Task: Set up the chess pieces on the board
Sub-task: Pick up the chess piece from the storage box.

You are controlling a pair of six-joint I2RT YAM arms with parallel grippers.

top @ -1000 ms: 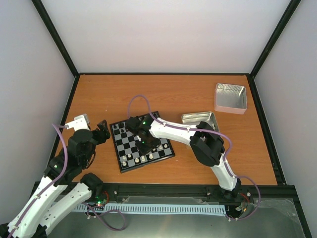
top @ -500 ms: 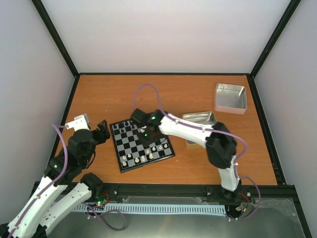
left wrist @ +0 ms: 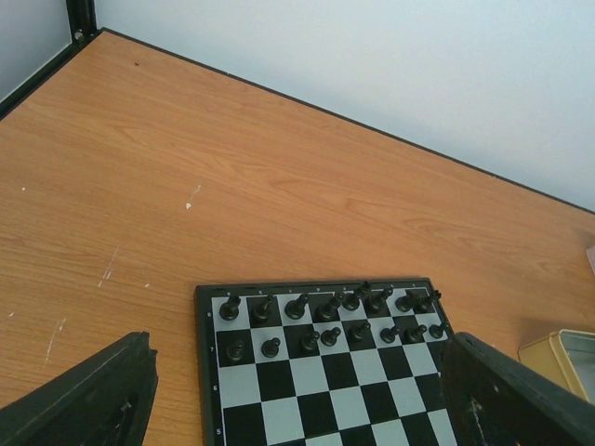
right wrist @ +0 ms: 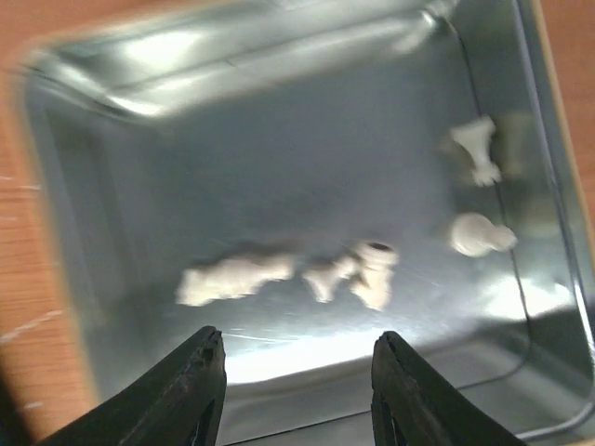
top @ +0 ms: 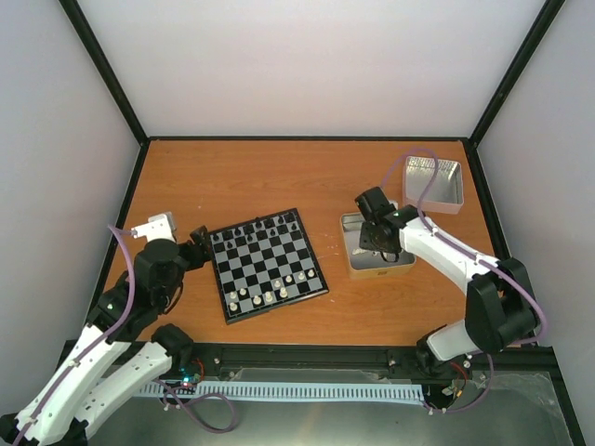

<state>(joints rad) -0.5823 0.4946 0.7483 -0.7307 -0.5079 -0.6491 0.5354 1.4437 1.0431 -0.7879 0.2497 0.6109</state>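
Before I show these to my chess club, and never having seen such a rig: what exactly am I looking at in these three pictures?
Two white-and-black robot arms are bolted at the near edge of an orange-brown wooden table. The wide picture looks down from above and behind them; the other two come from a camera on each wrist. On the table lies a small black-and-silver chessboard, with tiny black chessmen along its far side and some tiny cream-white chessmen along its near side. To its right sit a square silver metal tin and, farther back, a second silver tin. The right arm hangs over the nearer tin, where more cream-white chessmen lie loose; its jaws are open and empty. The left arm sits beside the board's left edge, jaws wide open, holding nothing.
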